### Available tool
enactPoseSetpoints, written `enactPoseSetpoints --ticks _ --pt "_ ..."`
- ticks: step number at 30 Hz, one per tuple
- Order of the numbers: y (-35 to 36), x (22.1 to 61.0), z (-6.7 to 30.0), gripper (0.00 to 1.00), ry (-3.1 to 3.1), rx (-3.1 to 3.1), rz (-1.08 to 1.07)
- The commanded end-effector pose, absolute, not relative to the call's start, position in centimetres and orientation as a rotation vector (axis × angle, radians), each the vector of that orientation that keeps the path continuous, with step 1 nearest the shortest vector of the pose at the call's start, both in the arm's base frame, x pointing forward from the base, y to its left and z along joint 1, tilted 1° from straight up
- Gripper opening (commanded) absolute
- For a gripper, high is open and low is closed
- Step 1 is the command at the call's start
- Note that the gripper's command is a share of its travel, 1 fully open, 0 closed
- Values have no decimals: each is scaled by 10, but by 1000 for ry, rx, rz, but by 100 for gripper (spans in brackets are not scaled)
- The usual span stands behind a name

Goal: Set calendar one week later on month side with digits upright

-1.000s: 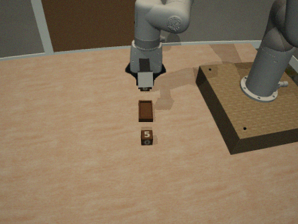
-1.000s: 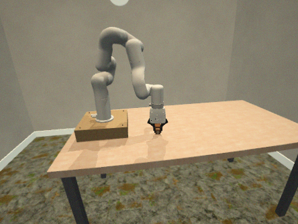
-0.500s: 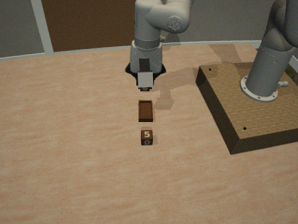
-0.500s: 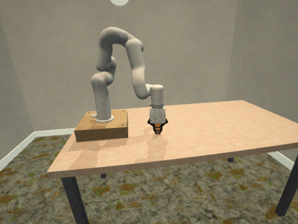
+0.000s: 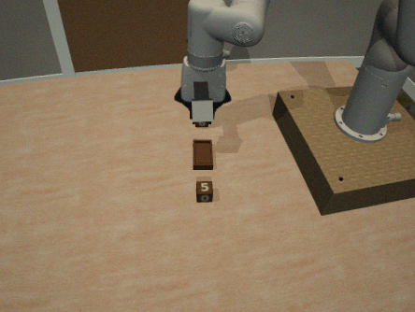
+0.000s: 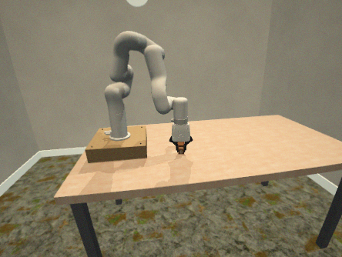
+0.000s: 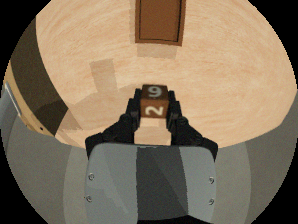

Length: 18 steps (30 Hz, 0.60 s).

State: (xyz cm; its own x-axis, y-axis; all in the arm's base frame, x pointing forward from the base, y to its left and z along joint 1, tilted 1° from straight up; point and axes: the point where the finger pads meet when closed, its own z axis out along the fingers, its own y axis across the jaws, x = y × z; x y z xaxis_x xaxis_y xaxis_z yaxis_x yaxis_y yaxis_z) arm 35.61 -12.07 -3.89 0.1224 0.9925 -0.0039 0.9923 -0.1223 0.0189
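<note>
1. The hand (image 5: 202, 120) (image 6: 181, 148) (image 7: 154, 97) is gripping the held cube (image 5: 202, 124) (image 6: 181, 151) (image 7: 154, 102), with a finger on each of 2 opposite sides. That squeeze leaves a 2 and a 9-like figure showing in the wrist view, and probably serves to carry or turn the cube.
2. The tray (image 5: 203, 154) (image 7: 160, 22) lies on the counter (image 5: 117, 224) (image 6: 250, 146) (image 7: 225, 75), between the held cube and the loose cube (image 5: 204, 191). Both cubes are outside it, presumably so each can be turned before going in.
3. The loose cube sits flat beyond the tray, 5 on top and a 0 on a side. Standing apart, it leaves room for the fingers later.
4. The month's name is not readable in any view, so I cannot tell which date is wanted.
5. The 9 might be a 6 turned over; the fingers cover 2 of that cube's sides.
6. From outside, the tray and loose cube are not visible, and whether the held cube touches the counter is hard to tell.

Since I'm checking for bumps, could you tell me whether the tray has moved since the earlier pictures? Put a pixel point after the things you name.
No, the tray (image 5: 203, 154) (image 7: 160, 22) keeps its place beside the base board (image 5: 374, 163).
</note>
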Motion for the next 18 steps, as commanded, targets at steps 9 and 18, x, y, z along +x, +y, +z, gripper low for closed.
enactPoseSetpoints --ticks 9,18 --pt "-121 357 -41 29 2069 2339 17" --pt "-121 357 -41 29 2069 2338 17"
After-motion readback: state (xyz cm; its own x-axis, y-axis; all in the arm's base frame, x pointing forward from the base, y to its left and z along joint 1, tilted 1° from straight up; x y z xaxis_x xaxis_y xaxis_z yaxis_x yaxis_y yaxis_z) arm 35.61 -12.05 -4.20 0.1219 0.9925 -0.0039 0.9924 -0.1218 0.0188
